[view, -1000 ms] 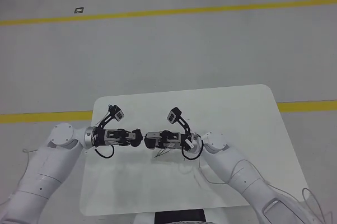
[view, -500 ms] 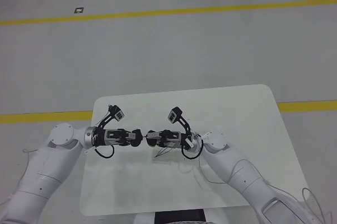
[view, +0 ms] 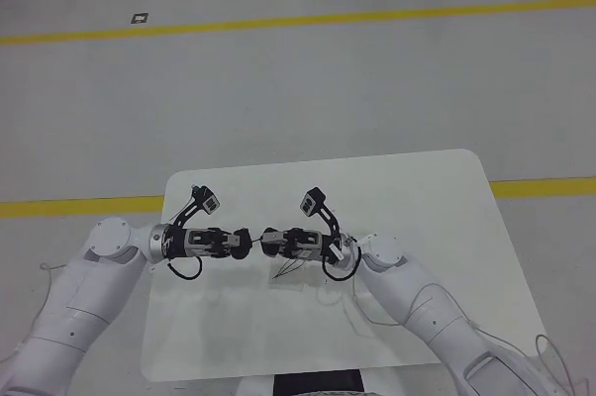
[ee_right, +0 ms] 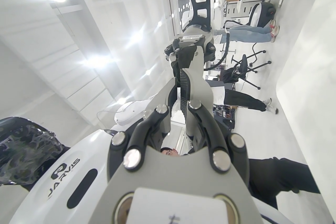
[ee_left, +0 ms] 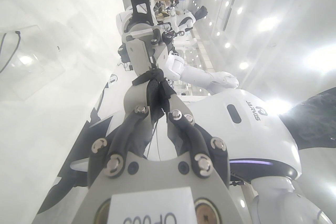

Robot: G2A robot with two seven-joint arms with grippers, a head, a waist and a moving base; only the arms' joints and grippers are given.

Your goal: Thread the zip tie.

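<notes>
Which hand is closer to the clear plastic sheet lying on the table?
The right hand: the clear plastic sheet lies just beside it on the robot's side, while the left hand sits farther off, beyond the right one.

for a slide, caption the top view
left hand and right hand face each other, nearly touching, above the white table

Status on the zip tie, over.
Jaws shut; left gripper and right gripper tip to tip. Thin zip tie strand in left's jaws. Nothing blocking.
</notes>
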